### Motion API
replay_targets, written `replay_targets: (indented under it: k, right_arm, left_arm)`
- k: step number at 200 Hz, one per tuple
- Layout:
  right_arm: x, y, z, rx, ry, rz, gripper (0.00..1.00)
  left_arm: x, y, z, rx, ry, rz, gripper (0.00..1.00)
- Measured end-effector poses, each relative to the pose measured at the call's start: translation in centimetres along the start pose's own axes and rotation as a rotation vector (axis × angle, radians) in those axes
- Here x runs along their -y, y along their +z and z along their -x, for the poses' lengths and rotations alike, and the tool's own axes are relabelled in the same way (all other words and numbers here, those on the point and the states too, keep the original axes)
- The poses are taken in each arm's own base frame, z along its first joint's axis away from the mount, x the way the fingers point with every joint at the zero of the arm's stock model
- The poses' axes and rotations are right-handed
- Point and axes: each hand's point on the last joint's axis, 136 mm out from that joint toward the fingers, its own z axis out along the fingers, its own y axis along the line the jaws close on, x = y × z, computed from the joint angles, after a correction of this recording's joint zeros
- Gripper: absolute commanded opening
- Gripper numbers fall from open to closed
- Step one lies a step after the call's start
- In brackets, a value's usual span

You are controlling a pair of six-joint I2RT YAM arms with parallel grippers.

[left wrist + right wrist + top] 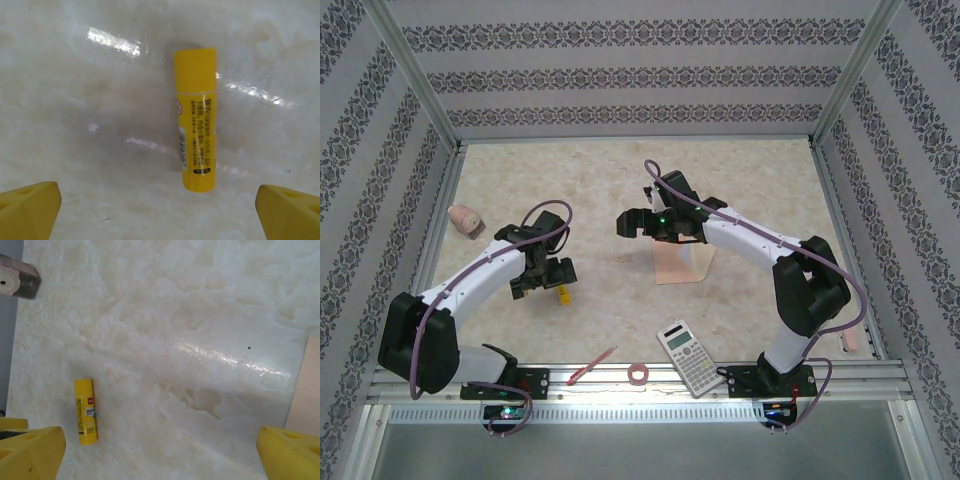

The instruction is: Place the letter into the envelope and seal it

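Left jaws: released, I see the glue stick (196,120) straight below, its length square across their gap
Right jaws: released, envelope (675,268) just beside
My pick: left arm, nearer the stick

Left claw (542,282) hovers by a yellow glue stick (561,294); right claw (638,225) hangs beside the envelope (672,266).

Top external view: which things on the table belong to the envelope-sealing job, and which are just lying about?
For the job: envelope; yellow glue stick, probably for sealing.
Lying about: calculator; red pen; small pink ring; pink block at far left.
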Motion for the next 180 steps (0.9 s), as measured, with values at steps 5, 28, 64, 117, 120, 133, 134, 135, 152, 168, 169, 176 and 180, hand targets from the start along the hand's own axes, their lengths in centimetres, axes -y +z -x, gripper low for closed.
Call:
replay_targets:
  k: [5,28,64,117,120,133,134,135,152,168,169,176,180]
  right_arm:
    - [0.0,0.0,0.1,0.003,-0.001,0.001,0.98]
    - [-0.1,0.0,0.2,0.006,0.001,0.004,0.98]
    - [-0.1,0.0,0.2,0.006,0.002,0.004,0.98]
    - [0.0,-0.1,0.3,0.008,0.007,0.003,0.98]
    - [0.0,-0.1,0.3,0.008,0.007,0.003,0.98]
    - [0.1,-0.1,0.4,0.011,0.011,0.001,0.98]
    - [0.1,-0.1,0.4,0.011,0.011,0.001,0.98]
    - [0.2,-0.1,0.4,0.011,0.011,0.001,0.98]
    - [0.4,-0.2,0.6,0.015,0.016,-0.001,0.98]
    - [0.6,-0.3,0.8,0.019,0.02,-0.004,0.98]
    - [0.6,-0.3,0.8,0.019,0.02,-0.004,0.98]
    - [0.6,-0.3,0.8,0.019,0.021,-0.005,0.98]
    - [0.6,-0.3,0.8,0.019,0.021,-0.005,0.98]
  left_arm:
    - [0.1,0.3,0.0,-0.005,-0.005,0.001,1.0]
    - [0.7,1.4,0.2,-0.014,-0.026,-0.007,1.0]
    - [1.9,2.8,0.9,-0.015,-0.034,-0.027,0.93]
    - [2.7,3.7,1.4,-0.014,-0.039,-0.048,0.77]
    - [2.7,3.7,1.4,-0.014,-0.039,-0.049,0.75]
    - [2.8,3.8,1.4,-0.013,-0.041,-0.05,0.7]
    - [2.8,3.8,1.4,-0.013,-0.041,-0.049,0.69]
    - [2.8,3.8,1.4,-0.013,-0.041,-0.049,0.69]
    - [2.9,4.1,1.4,-0.014,-0.043,-0.049,0.65]
    - [2.9,4.3,1.4,-0.016,-0.042,-0.047,0.62]
    - [2.9,4.3,1.4,-0.016,-0.042,-0.047,0.62]
    - [2.8,4.4,1.4,-0.017,-0.041,-0.045,0.61]
    - [2.8,4.5,1.4,-0.018,-0.043,-0.045,0.6]
